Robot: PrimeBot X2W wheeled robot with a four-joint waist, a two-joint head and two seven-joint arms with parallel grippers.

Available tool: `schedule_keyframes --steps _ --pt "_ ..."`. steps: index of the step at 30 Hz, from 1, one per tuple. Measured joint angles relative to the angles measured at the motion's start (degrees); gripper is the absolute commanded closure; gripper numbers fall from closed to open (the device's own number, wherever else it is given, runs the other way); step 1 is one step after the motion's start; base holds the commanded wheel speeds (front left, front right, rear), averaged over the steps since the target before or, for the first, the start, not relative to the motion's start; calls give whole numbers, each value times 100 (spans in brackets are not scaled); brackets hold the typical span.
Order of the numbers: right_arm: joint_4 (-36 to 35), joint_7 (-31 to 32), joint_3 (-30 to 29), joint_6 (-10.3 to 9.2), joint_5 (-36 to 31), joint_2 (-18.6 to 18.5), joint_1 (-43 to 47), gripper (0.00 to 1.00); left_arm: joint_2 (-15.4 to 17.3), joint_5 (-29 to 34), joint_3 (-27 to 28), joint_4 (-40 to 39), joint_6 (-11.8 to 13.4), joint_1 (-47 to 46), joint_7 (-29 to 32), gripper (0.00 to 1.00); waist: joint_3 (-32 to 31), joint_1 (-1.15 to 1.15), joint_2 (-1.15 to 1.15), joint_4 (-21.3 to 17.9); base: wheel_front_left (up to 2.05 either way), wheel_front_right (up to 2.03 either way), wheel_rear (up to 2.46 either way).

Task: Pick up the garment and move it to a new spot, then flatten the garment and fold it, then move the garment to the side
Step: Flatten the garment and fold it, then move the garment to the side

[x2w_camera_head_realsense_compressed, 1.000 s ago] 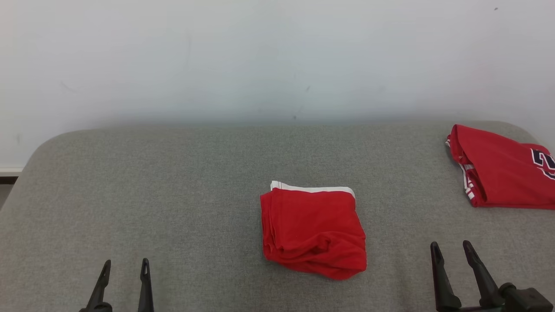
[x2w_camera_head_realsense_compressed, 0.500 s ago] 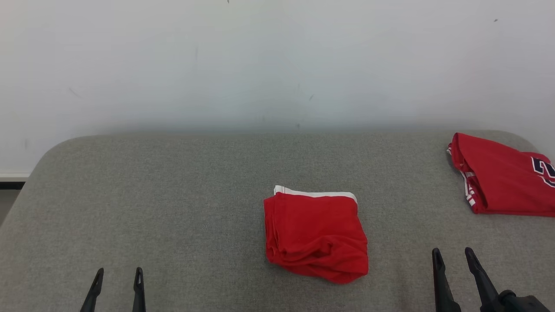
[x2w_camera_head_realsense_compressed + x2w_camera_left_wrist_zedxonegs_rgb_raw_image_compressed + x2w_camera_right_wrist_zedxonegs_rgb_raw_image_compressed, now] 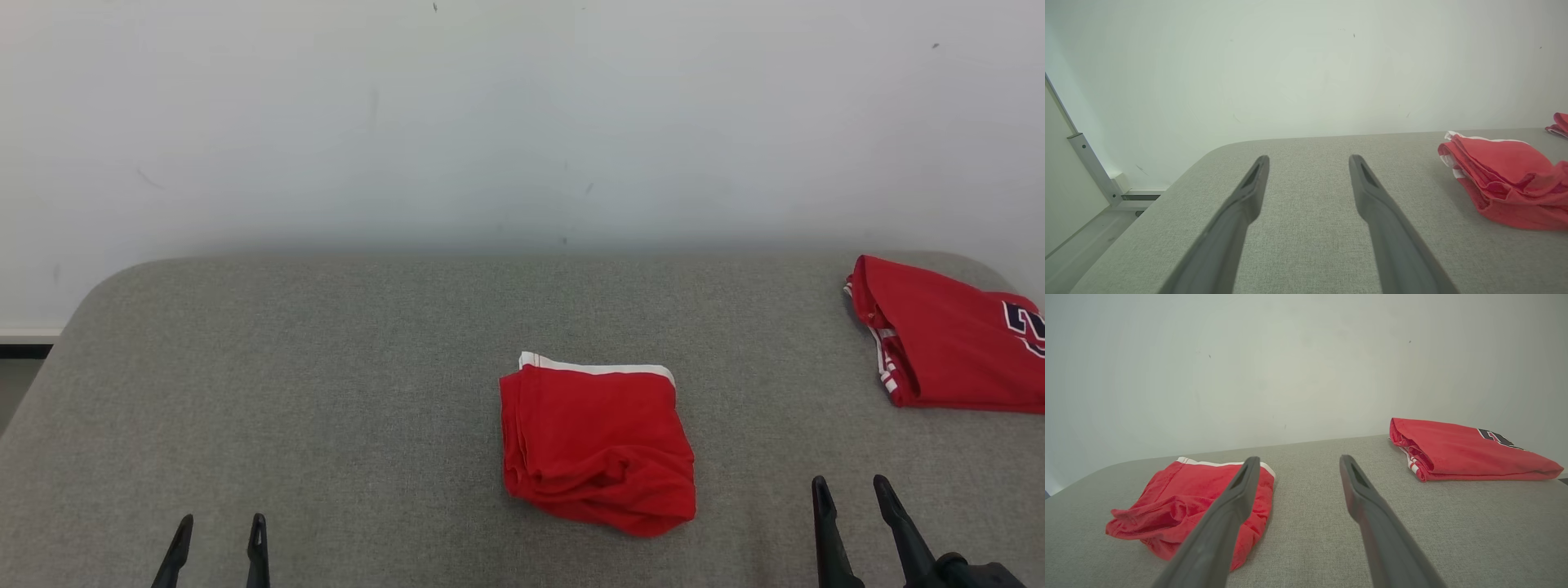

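A red garment (image 3: 596, 445) with a white band along its far edge lies folded in a loose square on the grey padded table (image 3: 326, 367), right of the middle. It appears at the right of the left wrist view (image 3: 1502, 183) and at the left of the right wrist view (image 3: 1159, 506). My left gripper (image 3: 220, 523) is open at the near left, well apart from it, nothing between its fingers (image 3: 1309, 159). My right gripper (image 3: 849, 483) is open at the near right, empty (image 3: 1299, 458), a short way right of the garment.
A second folded red piece with white side stripes and dark lettering (image 3: 947, 343) lies at the table's far right corner (image 3: 1461, 451). A pale wall rises just behind the table. The table's left end is rounded, with floor beyond it (image 3: 1094, 228).
The whole picture has slid down a little, so the camera has moved. Both grippers sit slightly lower at the bottom edge, still open. The garment lies as before.
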Motion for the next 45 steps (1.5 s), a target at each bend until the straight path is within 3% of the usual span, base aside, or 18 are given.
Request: schedule_keyframes --steps 45 --pt "257 -1 -15 0 -26 12 16 0 -8 -58 7 67 -86 25 0 0 -39 0 0 58 0 0 0"
